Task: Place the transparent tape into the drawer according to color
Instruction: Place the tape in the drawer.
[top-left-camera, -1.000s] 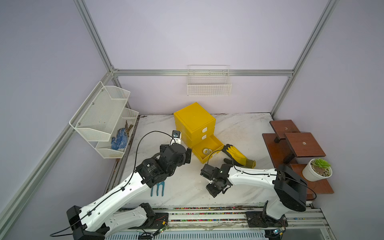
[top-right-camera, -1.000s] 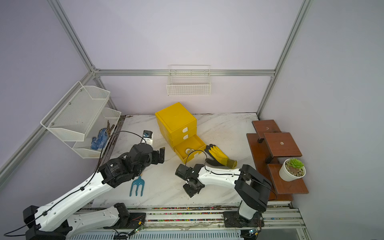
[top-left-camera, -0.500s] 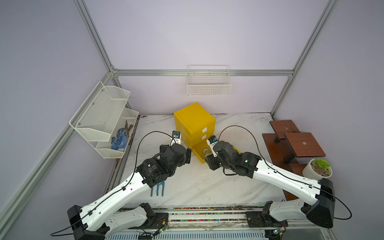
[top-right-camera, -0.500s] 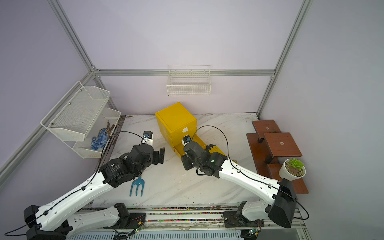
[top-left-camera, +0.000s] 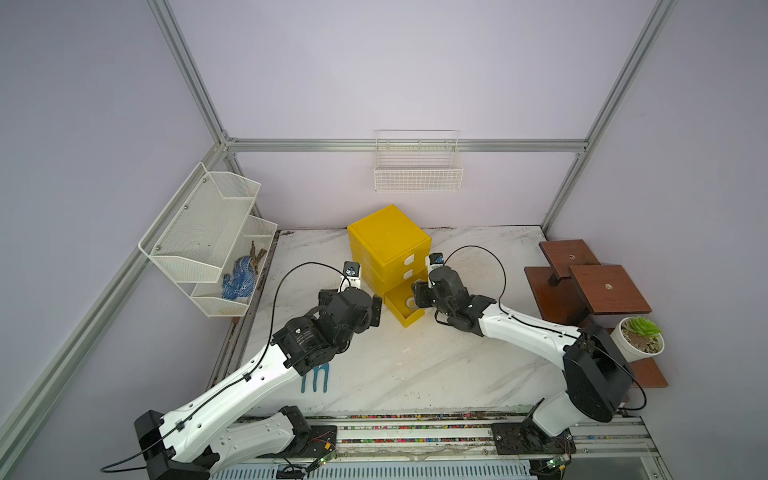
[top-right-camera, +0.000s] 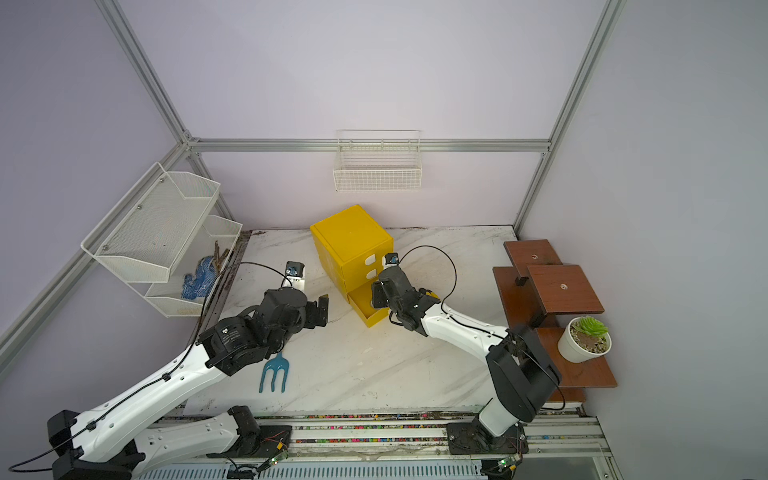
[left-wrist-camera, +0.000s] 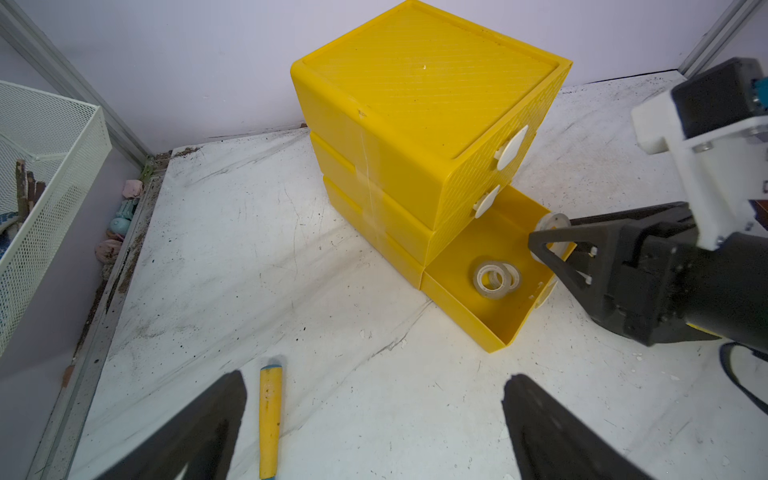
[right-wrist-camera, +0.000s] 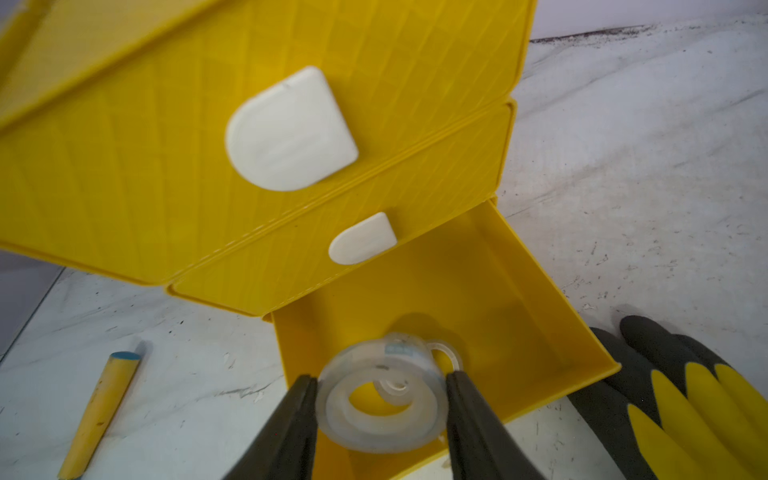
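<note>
Marble-patterned table (top-left-camera: 415, 374) is carrying the yellow cabinet (top-left-camera: 386, 237) near its back edge; its upper two drawers are sitting closed while the bottom drawer (left-wrist-camera: 457, 316) is standing pulled out. In front of the cabinet the left gripper (left-wrist-camera: 372, 382) is hovering above the tabletop, jaws spread wide and gripping nothing. Across from it the right gripper (right-wrist-camera: 380, 378) is hanging over the open drawer near its rim, jaws narrowed onto a clear tape roll (right-wrist-camera: 376, 434) and pinching it by the outer rim. Two other clear rolls (left-wrist-camera: 506, 277) are lying overlapped on the drawer floor.
</note>
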